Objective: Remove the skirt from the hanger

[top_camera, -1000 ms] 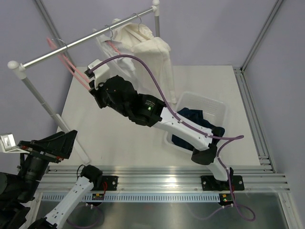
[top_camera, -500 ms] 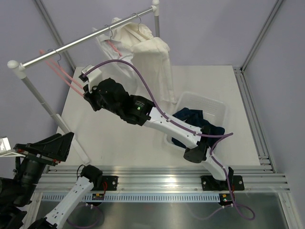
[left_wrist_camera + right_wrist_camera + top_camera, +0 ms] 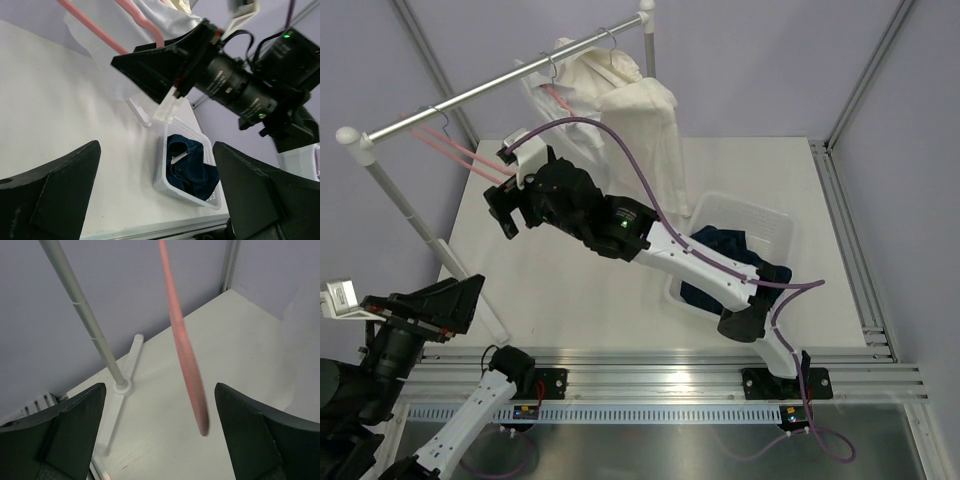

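The dark blue denim skirt [image 3: 720, 248] lies bunched in the white basket [image 3: 772, 225], also seen in the left wrist view as the skirt [image 3: 192, 165]. An empty pink hanger [image 3: 460, 150] hangs from the rail [image 3: 500, 85]. My right gripper [image 3: 503, 212] is open just below the hanger's lower end. In the right wrist view the blurred hanger [image 3: 185, 350] hangs loose between the spread fingers of the right gripper [image 3: 159, 390], touching neither. My left gripper [image 3: 470, 295] is open and empty at the near left, and the left wrist view shows this gripper [image 3: 156, 146] facing the basket [image 3: 165, 175].
A white garment [image 3: 625, 100] hangs on a second hanger at the rail's right end. The rack's left pole [image 3: 80, 310] stands on a foot [image 3: 122, 385] on the white table [image 3: 570, 290]. A purple cable [image 3: 630, 150] arcs over the right arm.
My right gripper has opened and let go of the pink hanger, which now hangs free. The right arm has shifted slightly. The left gripper stays open.
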You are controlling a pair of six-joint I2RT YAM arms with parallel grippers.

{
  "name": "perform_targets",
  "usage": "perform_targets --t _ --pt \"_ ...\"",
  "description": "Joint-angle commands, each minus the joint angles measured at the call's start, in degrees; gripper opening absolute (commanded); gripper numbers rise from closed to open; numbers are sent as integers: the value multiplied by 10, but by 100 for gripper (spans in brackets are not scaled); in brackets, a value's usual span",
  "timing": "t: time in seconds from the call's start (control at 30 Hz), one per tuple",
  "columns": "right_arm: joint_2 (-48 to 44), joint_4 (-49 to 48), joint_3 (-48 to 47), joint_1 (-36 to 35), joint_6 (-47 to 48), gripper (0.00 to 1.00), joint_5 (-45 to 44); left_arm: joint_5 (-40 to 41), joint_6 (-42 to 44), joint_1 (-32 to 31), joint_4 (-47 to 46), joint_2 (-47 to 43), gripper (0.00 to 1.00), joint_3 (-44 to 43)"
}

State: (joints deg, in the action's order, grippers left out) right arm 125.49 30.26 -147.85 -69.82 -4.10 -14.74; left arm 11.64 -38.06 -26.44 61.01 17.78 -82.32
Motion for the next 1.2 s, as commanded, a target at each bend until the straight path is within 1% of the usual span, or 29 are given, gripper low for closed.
perform_targets --t 0.0,0.07,0.17,0.27,0.37,0.43,0.5,0.57,0.6,0.67,0.77,0.83,0.97,1.17 --pt "-103 -18 10 21 32 98 -56 -20 -3 0 -23 20 99 11" --pt "-130 -11 19 32 57 100 -68 -25 -3 -1 -25 26 99 18" --pt "-160 0 29 67 68 99 -83 -34 -3 -1 -28 36 99 27" --pt "-195 -15 74 104 87 100 -60 -40 0 0 -34 40 99 34" --pt "-201 18 71 144 88 99 -32 -45 1 -1 -43 39 99 44" --pt "-198 33 75 166 88 95 -23 -54 3 0 -51 39 99 49" --pt "-197 34 85 178 93 89 13 -60 5 -1 -62 38 99 55" --pt "-193 37 92 183 99 84 44 -62 7 0 -64 40 99 57" --pt "-188 41 92 184 101 80 55 -62 10 -1 -64 42 99 57" --pt "-183 45 96 184 103 76 74 -62 12 -1 -65 45 99 57" --pt "-180 39 111 184 102 62 85 -62 15 0 -65 45 99 61" --pt "-182 29 130 184 97 57 88 -61 18 0 -64 45 99 63" --pt "-189 6 164 184 93 60 90 -57 19 -1 -62 40 99 67" --pt "-159 20 142 186 99 62 89 -59 19 -1 -66 40 99 75"
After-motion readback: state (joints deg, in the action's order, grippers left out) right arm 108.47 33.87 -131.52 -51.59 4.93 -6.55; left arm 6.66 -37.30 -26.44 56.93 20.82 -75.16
